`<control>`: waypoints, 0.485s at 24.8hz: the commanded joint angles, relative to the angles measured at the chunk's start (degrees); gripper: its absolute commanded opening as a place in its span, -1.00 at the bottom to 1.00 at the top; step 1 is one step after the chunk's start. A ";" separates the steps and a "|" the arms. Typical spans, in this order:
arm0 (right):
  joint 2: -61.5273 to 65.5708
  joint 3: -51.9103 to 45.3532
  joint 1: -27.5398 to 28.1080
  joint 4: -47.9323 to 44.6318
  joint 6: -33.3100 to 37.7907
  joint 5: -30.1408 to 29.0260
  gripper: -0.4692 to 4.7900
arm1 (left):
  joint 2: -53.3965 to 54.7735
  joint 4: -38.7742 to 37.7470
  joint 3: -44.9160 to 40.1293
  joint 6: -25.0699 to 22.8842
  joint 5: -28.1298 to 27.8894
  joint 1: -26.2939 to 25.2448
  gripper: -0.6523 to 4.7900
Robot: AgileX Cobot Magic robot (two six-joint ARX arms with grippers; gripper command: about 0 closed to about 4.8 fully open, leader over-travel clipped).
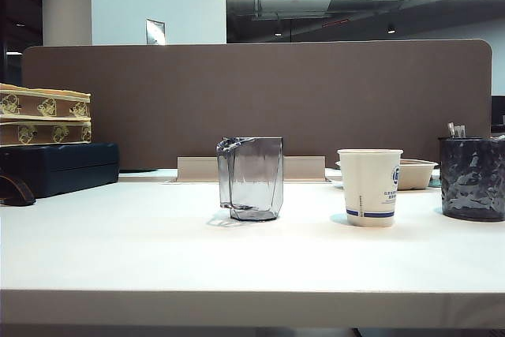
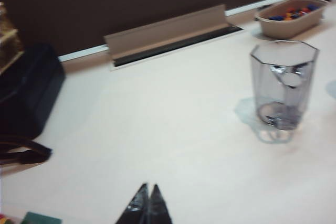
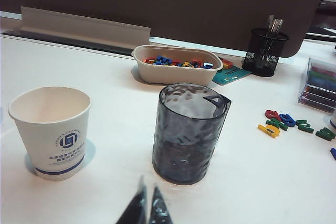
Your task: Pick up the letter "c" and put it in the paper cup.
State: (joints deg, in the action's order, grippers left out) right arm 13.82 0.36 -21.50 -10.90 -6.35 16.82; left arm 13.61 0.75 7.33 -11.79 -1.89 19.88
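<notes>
Exterior view
table (image 1: pixel 158 258): white, runs full width; neither gripper in this view.
clear cup (image 1: pixel 251 178): grey faceted, upright at centre.
paper cup (image 1: pixel 370 187): white w/ blue stripe + logo, upright, at 3 o'clock of clear cup, well apart.
tumbler (image 1: pixel 473 177): dark textured, upright, at 3 o'clock of paper cup, by frame edge.
tray (image 1: pixel 416 173): beige, behind paper cup, approx 1 o'clock of it.
partition (image 1: pixel 252 92): brown panel across the back.
case (image 1: pixel 59 167): dark, at 9 o'clock of clear cup, patterned boxes (image 1: pixel 43 114) stacked on top.

Left wrist view
left gripper (image 2: pixel 147 188): tips pressed together, nothing between, above bare table, near frame edge.
clear cup (image 2: pixel 282 84): upright, at 2 o'clock of gripper, apart from it.
tray (image 2: pixel 290 17): holds small coloured letters, beyond clear cup by the partition.
case (image 2: pixel 26 93): at 10 o'clock of gripper.

Right wrist view
right gripper (image 3: pixel 147 188): tips pressed almost together, nothing held, just in front of tumbler.
tumbler (image 3: pixel 190 132): upright, at 12–1 o'clock of gripper.
paper cup (image 3: pixel 51 130): upright, looks empty, at 10 o'clock of gripper.
tray (image 3: pixel 176 65): full of coloured letters, behind tumbler.
loose letters (image 3: pixel 286 122): red, blue, yellow, green on table at 3 o'clock of tumbler.
letter "c": can't tell which piece it is; too small to pick out among loose letters or those in tray.
mesh pot (image 3: pixel 264 52): black, at 3 o'clock of tray.
</notes>
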 commanded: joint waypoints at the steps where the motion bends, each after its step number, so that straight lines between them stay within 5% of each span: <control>1: -0.09 -0.39 -0.07 -0.70 -0.07 -0.02 -0.79 | 0.02 3.37 -1.62 0.22 -1.11 0.02 -0.78; 12: -0.09 -0.39 -0.07 -0.70 -0.07 -0.02 -0.79 | 0.02 4.46 -6.40 2.40 -2.08 0.02 -0.78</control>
State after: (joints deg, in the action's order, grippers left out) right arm 13.82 0.36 -21.52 -10.90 -6.35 16.80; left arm 13.63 4.43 1.08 -9.50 -3.33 19.88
